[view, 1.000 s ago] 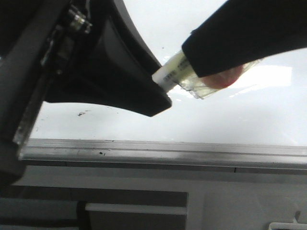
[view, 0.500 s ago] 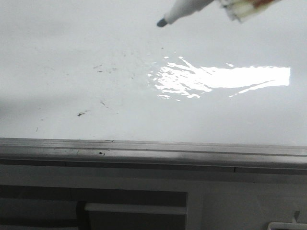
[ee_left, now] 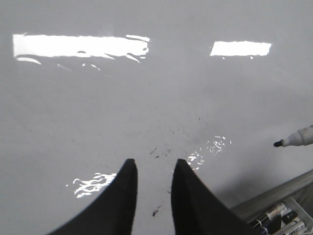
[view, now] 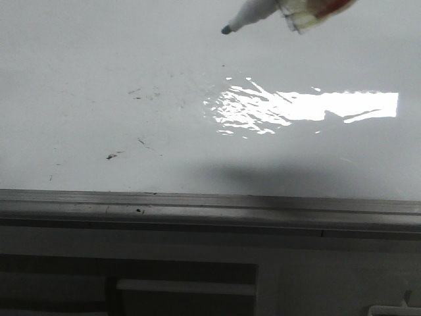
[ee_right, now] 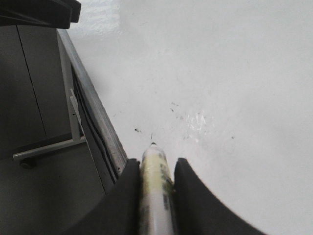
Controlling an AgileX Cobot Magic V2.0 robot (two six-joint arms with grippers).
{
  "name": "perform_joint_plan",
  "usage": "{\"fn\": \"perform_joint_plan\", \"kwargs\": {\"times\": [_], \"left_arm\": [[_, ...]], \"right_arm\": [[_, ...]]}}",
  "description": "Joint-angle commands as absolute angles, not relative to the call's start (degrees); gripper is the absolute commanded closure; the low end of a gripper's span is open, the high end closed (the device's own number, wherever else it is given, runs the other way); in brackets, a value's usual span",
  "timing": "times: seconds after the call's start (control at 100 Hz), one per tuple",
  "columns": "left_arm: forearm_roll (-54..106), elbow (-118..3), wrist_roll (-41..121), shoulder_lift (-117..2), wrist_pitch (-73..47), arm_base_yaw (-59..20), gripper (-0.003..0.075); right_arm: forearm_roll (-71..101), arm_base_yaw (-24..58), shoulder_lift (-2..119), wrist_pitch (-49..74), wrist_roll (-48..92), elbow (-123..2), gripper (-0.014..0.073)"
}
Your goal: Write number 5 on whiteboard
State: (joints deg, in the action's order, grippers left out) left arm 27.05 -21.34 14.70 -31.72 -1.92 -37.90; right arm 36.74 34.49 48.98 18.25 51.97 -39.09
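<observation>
The right pincer (ee_right: 155, 169) clenches a light, stiff marker (ee_right: 156, 196) mid-barrel above the slick whiteboard (view: 99, 79); the left pincer (ee_left: 154, 169) is released.

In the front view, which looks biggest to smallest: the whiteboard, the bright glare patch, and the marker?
1. The whiteboard, filling most of the view.
2. The glare patch.
3. The marker, though it is only partly in frame and nearer the camera, so this is unsure.
</observation>
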Motion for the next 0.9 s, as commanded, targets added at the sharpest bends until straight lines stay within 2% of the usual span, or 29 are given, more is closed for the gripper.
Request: {"fn": "perform_joint_plan", "kwargs": {"times": [0.0, 0.04, 0.33, 0.89], "left_arm": [[28.33, -22.89, 14.11, -31.72, 3.99, -37.77, 0.0694], [28.33, -22.89, 14.11, -31.72, 4.12, -37.77, 0.0741], [28.22, -22.89, 14.11, -31.72, 4.12, -37.77, 0.0741], [28.22, -22.89, 14.11, -31.72, 4.12, -37.77, 0.0741]], "right_arm": [[37.53, 34.28, 51.12, 14.84, 51.95, -42.59, 0.0636], [37.44, 34.28, 52.13, 14.16, 51.95, -43.26, 0.0636], [36.86, 32.76, 58.42, 9.19, 51.95, -45.24, 0.0636], [30.51, 27.05, 60.04, 7.30, 52.05, -45.13, 0.0636]]}}
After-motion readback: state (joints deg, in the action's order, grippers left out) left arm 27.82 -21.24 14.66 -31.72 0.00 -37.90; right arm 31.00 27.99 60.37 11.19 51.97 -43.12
